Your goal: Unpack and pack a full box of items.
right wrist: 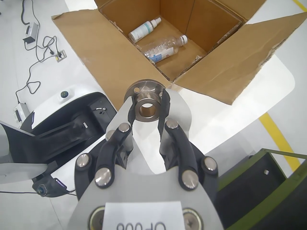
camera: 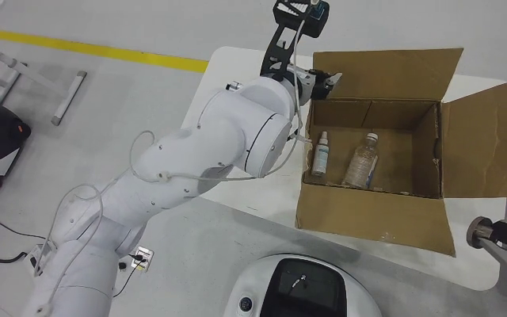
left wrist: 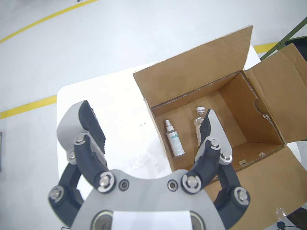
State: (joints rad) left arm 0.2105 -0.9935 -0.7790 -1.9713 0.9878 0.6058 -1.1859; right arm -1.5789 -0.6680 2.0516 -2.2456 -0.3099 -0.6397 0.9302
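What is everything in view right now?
cardboard box: 1, brown, open on the table
spray bottle: 1, clear with white cap, lying in the box
water bottle: 1, clear with white cap, lying beside the spray bottle
metal flange: 1, silver, in the right claw
table: 1, white, under the box
cables: several, black, on the floor
left claw: 1, grey and black, open, over the table beside the box
right claw: 1, grey and black, shut on the metal flange

Bright, even light; soft shadows

An industrial lab: grey floor (camera: 158, 24), yellow line (camera: 103, 51).
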